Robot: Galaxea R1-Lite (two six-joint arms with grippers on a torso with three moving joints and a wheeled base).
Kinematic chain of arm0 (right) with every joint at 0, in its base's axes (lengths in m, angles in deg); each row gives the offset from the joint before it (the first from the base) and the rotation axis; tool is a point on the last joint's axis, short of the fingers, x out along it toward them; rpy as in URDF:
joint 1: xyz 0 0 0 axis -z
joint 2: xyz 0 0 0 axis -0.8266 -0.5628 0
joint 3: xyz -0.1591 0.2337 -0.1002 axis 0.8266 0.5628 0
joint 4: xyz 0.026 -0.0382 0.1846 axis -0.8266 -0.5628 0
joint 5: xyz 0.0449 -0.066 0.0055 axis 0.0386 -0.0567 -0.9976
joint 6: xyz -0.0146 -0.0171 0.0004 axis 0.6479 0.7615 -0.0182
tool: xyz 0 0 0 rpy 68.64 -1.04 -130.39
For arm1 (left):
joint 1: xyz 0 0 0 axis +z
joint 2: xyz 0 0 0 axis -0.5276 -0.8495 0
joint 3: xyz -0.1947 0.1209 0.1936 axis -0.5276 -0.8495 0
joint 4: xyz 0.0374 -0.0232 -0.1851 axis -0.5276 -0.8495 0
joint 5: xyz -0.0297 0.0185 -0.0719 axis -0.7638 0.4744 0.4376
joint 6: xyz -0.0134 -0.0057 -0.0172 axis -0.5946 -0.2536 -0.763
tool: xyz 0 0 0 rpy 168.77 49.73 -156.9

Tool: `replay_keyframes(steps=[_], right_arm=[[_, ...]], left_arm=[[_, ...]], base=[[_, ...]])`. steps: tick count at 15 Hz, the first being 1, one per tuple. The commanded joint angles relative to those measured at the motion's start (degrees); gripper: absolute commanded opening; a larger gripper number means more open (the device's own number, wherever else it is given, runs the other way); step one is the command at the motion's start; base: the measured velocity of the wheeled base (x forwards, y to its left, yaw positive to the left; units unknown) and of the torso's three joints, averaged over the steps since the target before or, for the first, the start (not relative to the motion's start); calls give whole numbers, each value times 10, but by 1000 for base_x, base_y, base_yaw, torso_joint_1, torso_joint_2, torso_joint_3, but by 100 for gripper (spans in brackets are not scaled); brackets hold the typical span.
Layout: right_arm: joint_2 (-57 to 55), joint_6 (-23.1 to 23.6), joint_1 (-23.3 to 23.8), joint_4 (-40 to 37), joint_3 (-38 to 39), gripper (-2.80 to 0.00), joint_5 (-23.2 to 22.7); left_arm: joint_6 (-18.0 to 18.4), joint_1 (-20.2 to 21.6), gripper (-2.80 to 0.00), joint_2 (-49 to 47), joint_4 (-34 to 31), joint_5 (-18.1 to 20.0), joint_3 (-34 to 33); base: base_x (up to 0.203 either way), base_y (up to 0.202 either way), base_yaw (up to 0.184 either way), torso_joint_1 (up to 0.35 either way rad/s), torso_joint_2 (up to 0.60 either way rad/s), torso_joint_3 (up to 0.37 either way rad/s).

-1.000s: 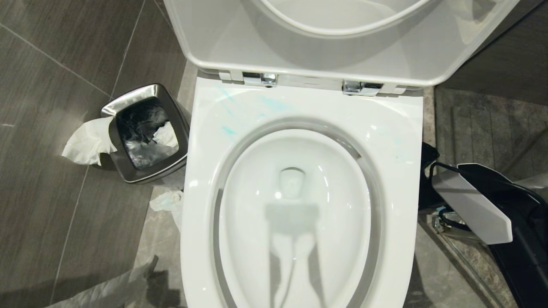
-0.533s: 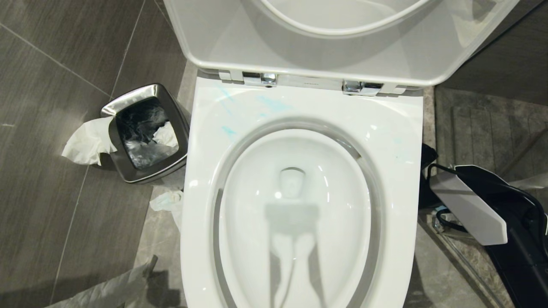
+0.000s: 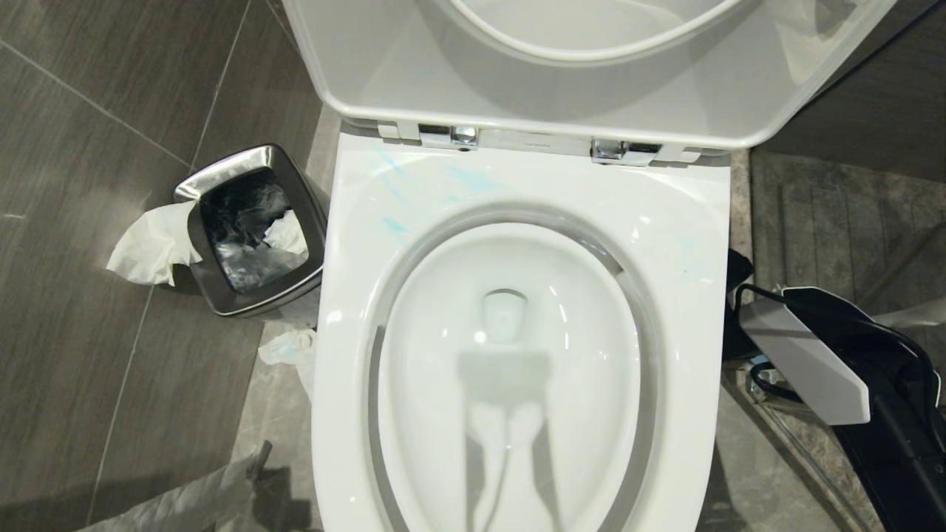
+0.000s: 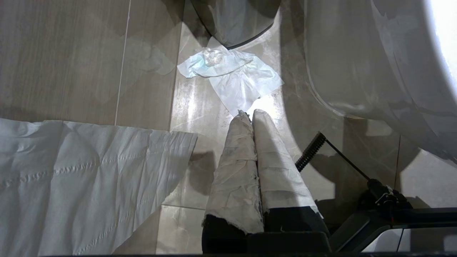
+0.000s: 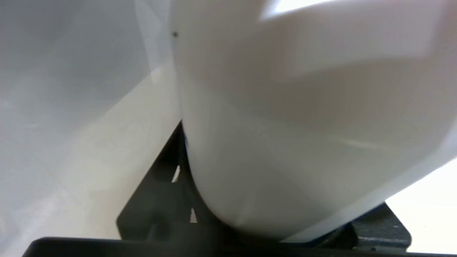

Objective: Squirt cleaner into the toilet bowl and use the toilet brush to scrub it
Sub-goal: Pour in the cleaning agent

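Note:
The toilet bowl (image 3: 347, 295) fills the head view, white and glossy, with clear water at its bottom. Pale teal streaks of cleaner (image 3: 473, 179) lie on the back of its rim. The toilet brush is out of view. My right arm (image 3: 802, 362) reaches down beside the bowl's right side. In the right wrist view my right gripper (image 5: 271, 214) is shut on a rounded white container (image 5: 303, 107), which fills the space between its black fingers. My left gripper (image 4: 249, 113) is shut and empty, its cloth-wrapped fingers pressed together above the floor by the toilet's base.
A small square steel bin (image 3: 251, 229) stands left of the toilet with tissue (image 3: 151, 247) hanging over its edge. Crumpled tissue (image 4: 232, 76) lies on the floor tiles and a large paper sheet (image 4: 71, 178) hangs above them. The lid (image 3: 591, 66) is raised behind the bowl.
My right arm has shifted slightly down and toward the toilet's side. The bowl, the bin and the tissue have not moved.

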Motion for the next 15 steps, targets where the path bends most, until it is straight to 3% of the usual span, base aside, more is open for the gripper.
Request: replay_keyframes(steps=[1,15], right_arm=[[4,-9,2,12,1,-280,0],[131,-42,41,35,156,-280,4]], left_arm=[[0,0,-280,-1,0,0,-1],[-1,0,-280,-1,0,0,-1]], base=[[0,0,0,0,0,0],[0,0,0,0,0,0]])
